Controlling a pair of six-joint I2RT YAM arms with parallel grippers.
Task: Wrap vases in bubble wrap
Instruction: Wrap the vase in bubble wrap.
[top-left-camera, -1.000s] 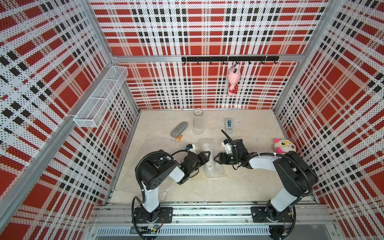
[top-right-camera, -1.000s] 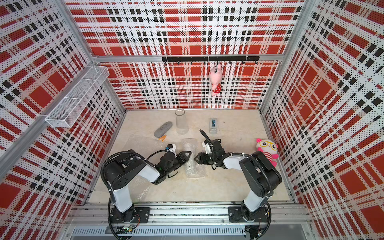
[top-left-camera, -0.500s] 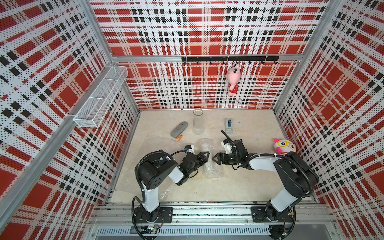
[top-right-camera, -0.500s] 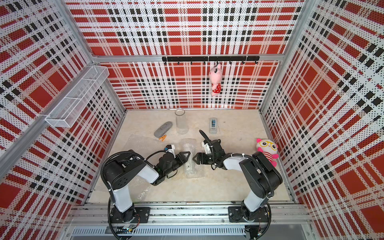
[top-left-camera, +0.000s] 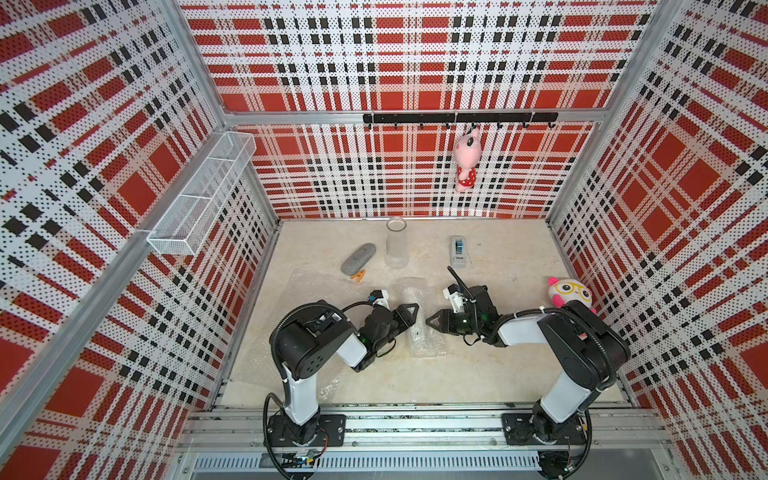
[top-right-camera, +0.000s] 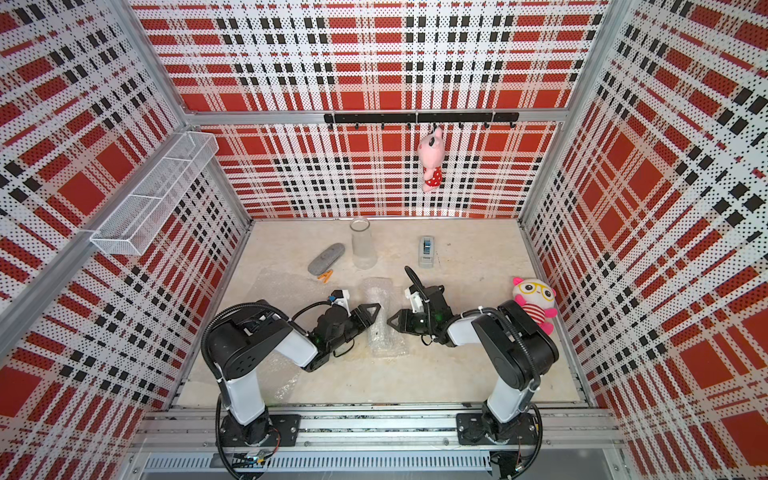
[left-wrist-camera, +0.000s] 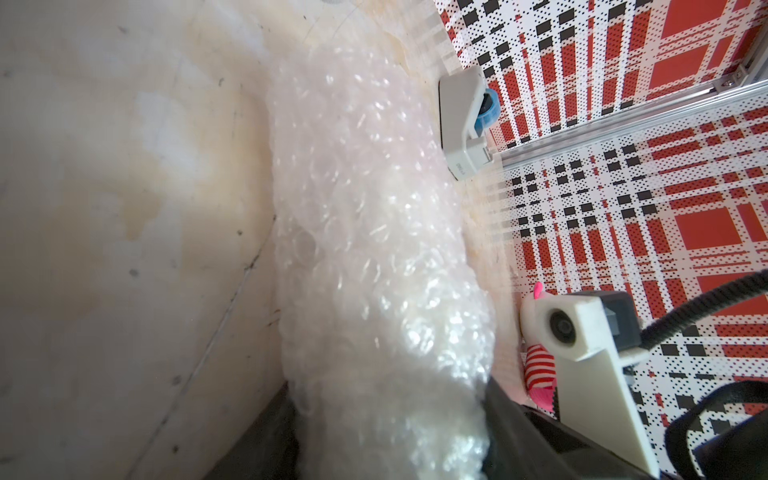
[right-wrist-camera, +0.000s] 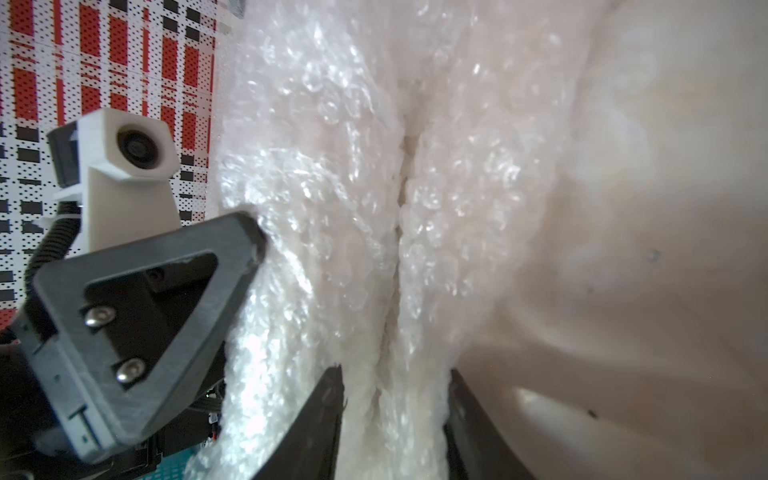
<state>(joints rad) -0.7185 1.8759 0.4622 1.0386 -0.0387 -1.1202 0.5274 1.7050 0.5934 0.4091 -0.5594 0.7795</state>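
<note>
A rolled bundle of bubble wrap lies on the floor between my two grippers; what it holds does not show. My left gripper is shut across the bundle's width. My right gripper is closed on a raised fold of the wrap, which fills the gap between its fingers. A clear glass vase stands upright and bare at the back. A second bubble wrap sheet lies flat at the left.
A grey pebble-like case and an orange clip lie near the vase. A tape dispenser sits at the back, and a plush toy by the right wall. A wire basket hangs on the left wall.
My right gripper closed in on the fold of bubble wrap. The left gripper kept its hold and the bundle stayed in place.
</note>
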